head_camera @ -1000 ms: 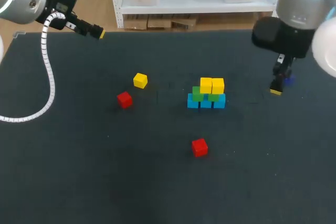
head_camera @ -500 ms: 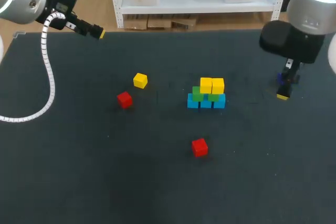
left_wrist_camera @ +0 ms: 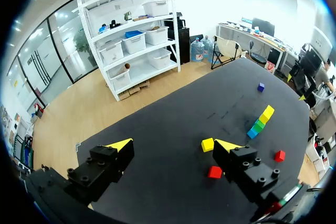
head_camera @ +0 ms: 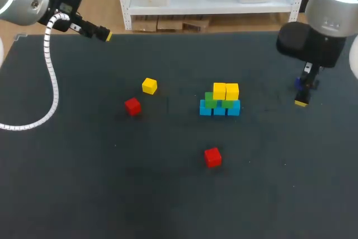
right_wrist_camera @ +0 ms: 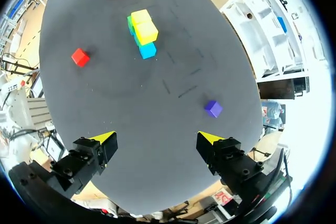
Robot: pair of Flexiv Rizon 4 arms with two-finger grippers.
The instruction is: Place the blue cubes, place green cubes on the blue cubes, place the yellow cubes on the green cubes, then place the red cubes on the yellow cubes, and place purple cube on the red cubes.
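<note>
Mid-table, three small blue cubes point(head_camera: 219, 109) form a row, with two green cubes point(head_camera: 211, 100) on them and two yellow cubes point(head_camera: 225, 90) on those. A third yellow cube point(head_camera: 149, 85) and two red cubes point(head_camera: 132, 106) lie loose. One purple cube point(right_wrist_camera: 212, 108) sits ahead of my right gripper point(right_wrist_camera: 156, 138). It and my left gripper point(left_wrist_camera: 176, 145) are spread, empty.

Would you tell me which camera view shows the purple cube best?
The right wrist view: the purple cube lies unobstructed ahead of the right gripper. The left wrist view shows it tiny and distant; in the head view that gripper mostly hides it.
</note>
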